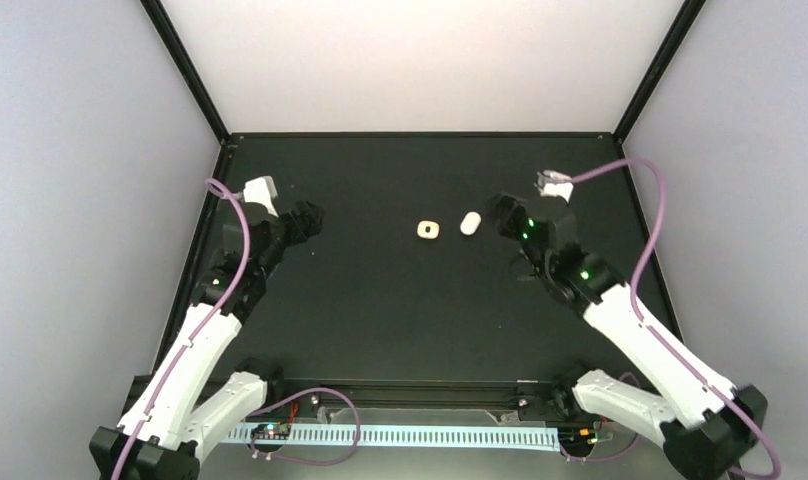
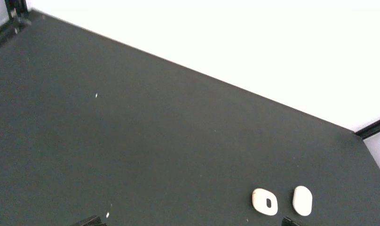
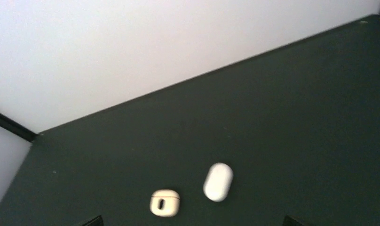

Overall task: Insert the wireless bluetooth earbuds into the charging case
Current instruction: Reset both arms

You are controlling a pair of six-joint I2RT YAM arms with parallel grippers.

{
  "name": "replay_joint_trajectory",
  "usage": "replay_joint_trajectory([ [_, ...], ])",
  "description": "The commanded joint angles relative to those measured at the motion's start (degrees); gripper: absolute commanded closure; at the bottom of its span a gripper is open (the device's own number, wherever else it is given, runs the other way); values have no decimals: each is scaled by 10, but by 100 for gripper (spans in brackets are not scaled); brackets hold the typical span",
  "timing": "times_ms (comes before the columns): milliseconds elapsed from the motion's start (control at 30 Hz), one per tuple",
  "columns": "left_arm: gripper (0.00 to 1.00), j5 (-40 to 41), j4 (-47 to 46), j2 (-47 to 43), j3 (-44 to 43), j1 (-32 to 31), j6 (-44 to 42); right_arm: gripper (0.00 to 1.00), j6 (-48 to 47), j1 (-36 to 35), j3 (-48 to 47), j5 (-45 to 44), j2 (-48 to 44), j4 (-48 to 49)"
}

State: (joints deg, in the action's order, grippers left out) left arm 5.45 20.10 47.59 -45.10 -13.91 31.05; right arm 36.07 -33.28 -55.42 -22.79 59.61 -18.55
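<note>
Black fingers on both end effectors are spread wide, with nothing held between them.

Left end effector (image 1: 308,216): its wrist view shows only the two dark fingertips (image 2: 91,221), at the bottom edge and far apart. The unit sits over the left rear part of the table (image 1: 380,320) and points toward the centre.

Right end effector (image 1: 501,213): its wrist view likewise shows only the fingertips (image 3: 92,221), at the bottom corners with a broad gap between them. The unit sits over the right rear part of the table, just right of a white capsule (image 1: 470,222).

Charging case (image 1: 428,229): a cream-white rounded square. It lies flat on the table near the rear centre, between the two end effectors and nearer the right one. Its dark oval spot faces up, and it appears closed. The capsule lies just beside it on the right, slightly tilted and not touching it.

Table: dark and matte, enclosed by pale walls (image 1: 80,150). A purple cable (image 1: 652,215) runs along each arm.
</note>
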Motion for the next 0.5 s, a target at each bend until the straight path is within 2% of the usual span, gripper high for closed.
replay_joint_trajectory([
  [0,1,84,-13,11,-27,-36,-73,0,-11,4,58,-105,-112,-39],
  [67,1,109,-15,18,-17,-58,-79,0,-32,4,66,-114,-155,-57],
  [200,1,89,-26,29,-15,-82,-96,0,-73,4,117,-93,-208,-30],
  [333,1,155,12,31,-59,-133,-143,0,-82,4,156,-116,-229,-13],
  [467,1,184,-35,11,-21,-150,-165,0,-89,4,179,-114,-254,22],
])
